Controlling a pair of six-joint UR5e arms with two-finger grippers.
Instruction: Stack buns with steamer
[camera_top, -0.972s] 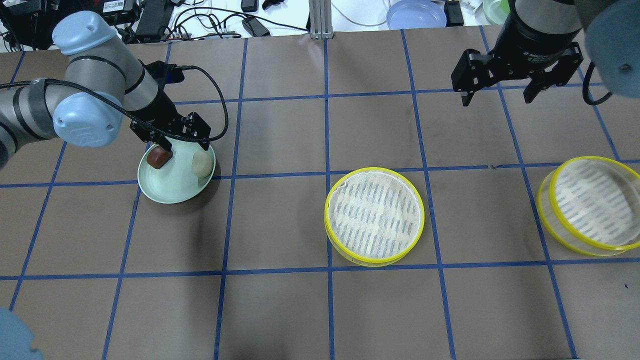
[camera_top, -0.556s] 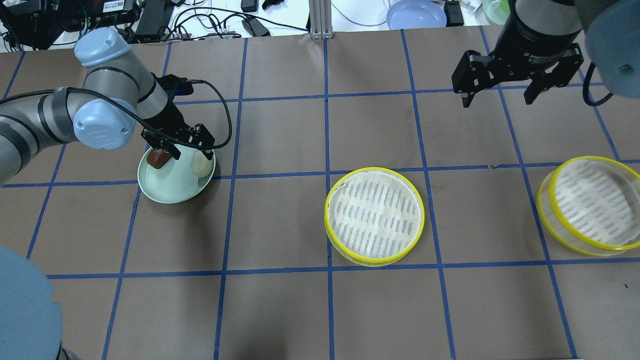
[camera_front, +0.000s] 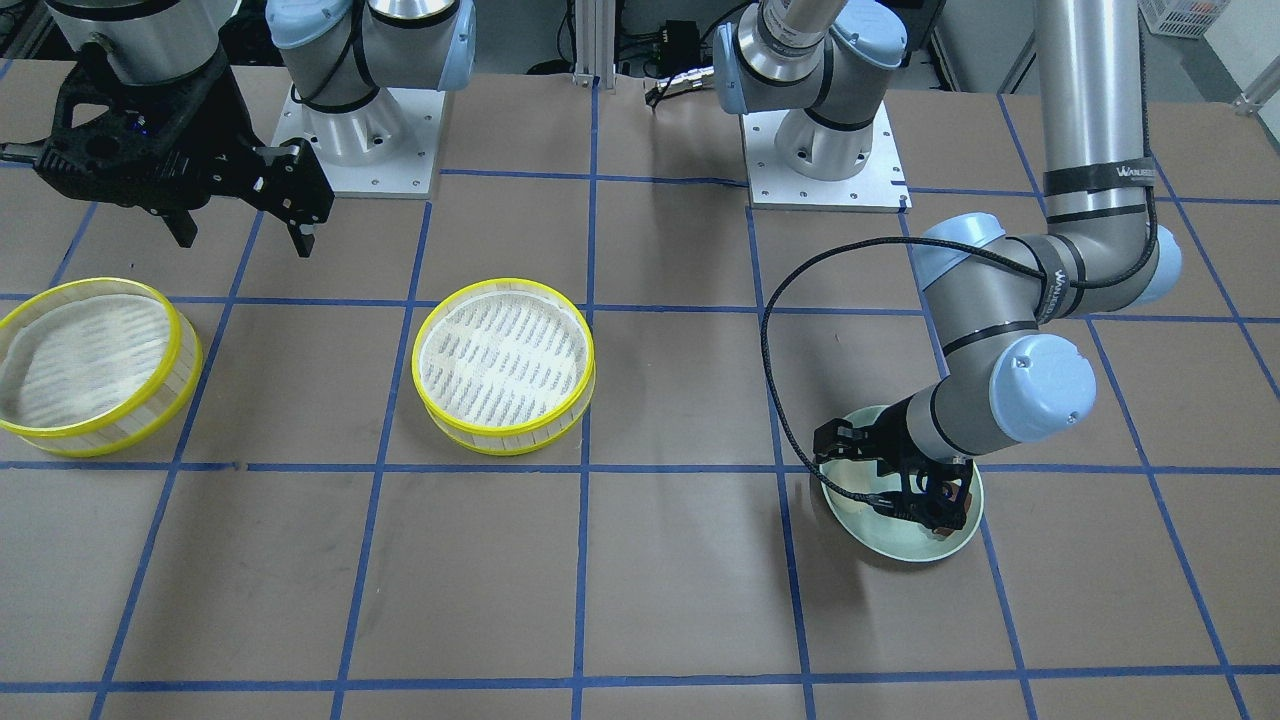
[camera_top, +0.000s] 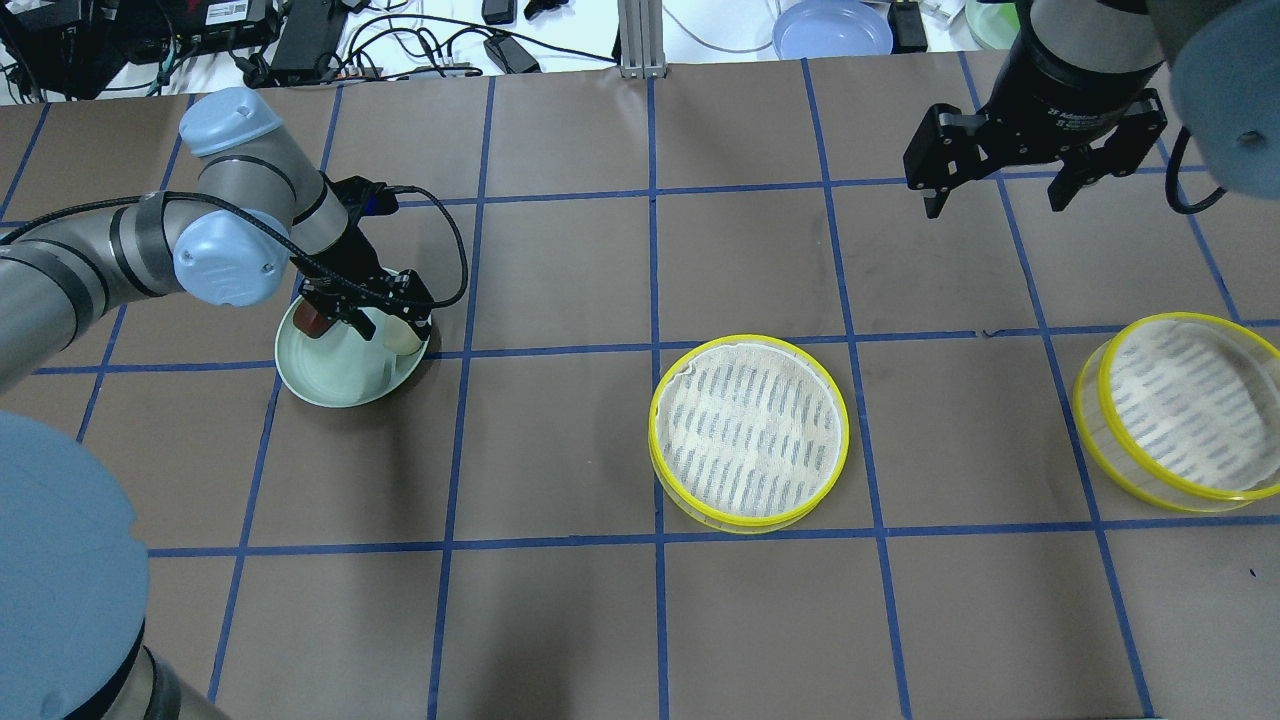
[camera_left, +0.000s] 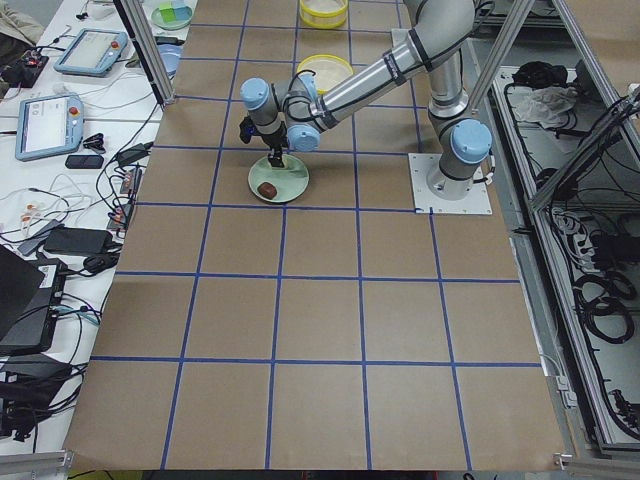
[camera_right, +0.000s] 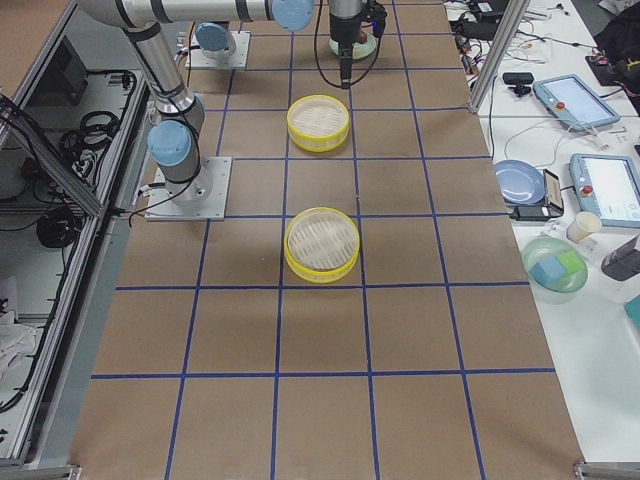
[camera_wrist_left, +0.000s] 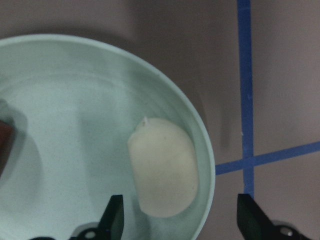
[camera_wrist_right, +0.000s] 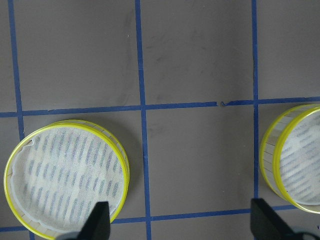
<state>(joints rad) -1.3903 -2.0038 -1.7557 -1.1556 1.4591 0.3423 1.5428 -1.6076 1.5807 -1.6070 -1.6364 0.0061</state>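
L gripper (camera_wrist_left: 180, 214) wide above smooth cream oval bun (camera_wrist_left: 164, 167); R gripper (camera_top: 992, 205) wide too.

The white bun (camera_wrist_left: 162, 172) and brown bun (camera_top: 308, 320) lie apart in the green plate (camera_top: 340, 378). The middle tray (camera_top: 748, 430) and right tray (camera_top: 1190, 410), both yellow-rimmed, sit empty and well apart.

The near steamer tray (camera_right: 322, 243) and far steamer tray (camera_right: 318, 122) are sitting well apart on the gridded table (camera_right: 420, 340); the right gripper (camera_right: 345, 78) is hanging above it.

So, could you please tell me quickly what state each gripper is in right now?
Left gripper: open, straddling the cream bun, not gripping it.
Right gripper: open, empty.
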